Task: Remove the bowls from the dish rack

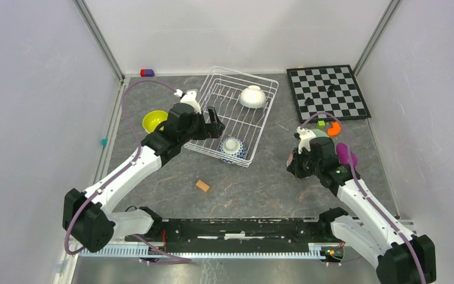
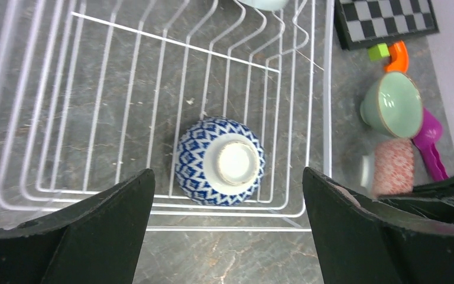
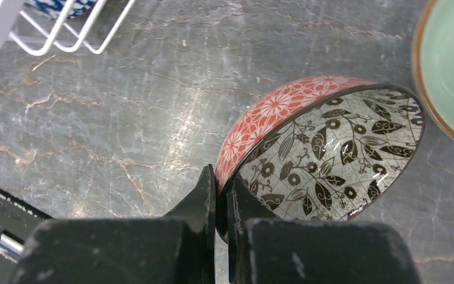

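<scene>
Five bowls: blue-and-white bowl (image 2: 220,161), white bowl (image 1: 252,96), pink bowl (image 3: 325,154), pale green bowl (image 2: 392,105), yellow-green bowl (image 1: 154,120). One dish rack (image 1: 243,121), one chessboard (image 1: 328,92), one wooden block (image 1: 202,186).

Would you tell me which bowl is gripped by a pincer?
The pink floral bowl: the right pincer pinches its rim. The left pincer, open, holds none.

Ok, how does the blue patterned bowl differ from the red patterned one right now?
The blue bowl sits upside down, foot up, inside the rack; the red bowl is outside it, tilted. Nothing grips the blue bowl; the right gripper pinches the red bowl's rim. Blue has diamonds, red has flowers. Both are small, round, patterned.
</scene>
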Controlling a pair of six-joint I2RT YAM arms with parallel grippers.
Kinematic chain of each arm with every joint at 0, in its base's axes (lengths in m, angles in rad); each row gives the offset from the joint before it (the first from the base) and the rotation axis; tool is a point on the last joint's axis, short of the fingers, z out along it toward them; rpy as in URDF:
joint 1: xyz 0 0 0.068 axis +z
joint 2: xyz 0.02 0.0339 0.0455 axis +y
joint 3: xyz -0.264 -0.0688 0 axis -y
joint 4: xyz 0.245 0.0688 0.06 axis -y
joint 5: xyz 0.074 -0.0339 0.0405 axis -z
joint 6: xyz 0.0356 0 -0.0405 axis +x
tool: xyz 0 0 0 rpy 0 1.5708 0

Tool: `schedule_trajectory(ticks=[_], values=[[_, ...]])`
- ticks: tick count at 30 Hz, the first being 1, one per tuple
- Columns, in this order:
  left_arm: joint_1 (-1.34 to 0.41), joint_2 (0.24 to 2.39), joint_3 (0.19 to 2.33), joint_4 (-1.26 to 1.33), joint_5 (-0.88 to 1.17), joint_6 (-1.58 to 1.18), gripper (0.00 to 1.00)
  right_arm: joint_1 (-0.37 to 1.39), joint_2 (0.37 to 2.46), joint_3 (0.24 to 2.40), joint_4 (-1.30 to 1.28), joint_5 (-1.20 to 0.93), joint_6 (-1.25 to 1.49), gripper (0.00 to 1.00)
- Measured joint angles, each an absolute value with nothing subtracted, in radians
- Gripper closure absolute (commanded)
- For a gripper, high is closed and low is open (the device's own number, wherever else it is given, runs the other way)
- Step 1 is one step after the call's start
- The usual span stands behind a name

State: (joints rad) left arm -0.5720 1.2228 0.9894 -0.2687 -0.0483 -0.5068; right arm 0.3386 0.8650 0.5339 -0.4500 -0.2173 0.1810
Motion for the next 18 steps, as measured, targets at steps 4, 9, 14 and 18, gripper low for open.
schedule_trajectory(ticks=[4,9,14,18], values=[[-0.572,1.195,0.983,-0.279,-0.112,-0.488,0.00,0.339,0.850,0.534,-0.487,-0.118,0.234,1.00],[-0.572,1.185,0.979,-0.305,-0.230,-0.491,0.00,0.339,0.855,0.535,-0.569,0.043,0.337,1.00],[-0.569,1.185,0.965,-0.319,-0.316,-0.500,0.00,0.339,0.880,0.535,-0.640,0.186,0.426,1.00],[-0.569,1.187,0.962,-0.310,-0.282,-0.499,0.02,0.339,0.897,0.535,-0.663,0.250,0.460,0.94]])
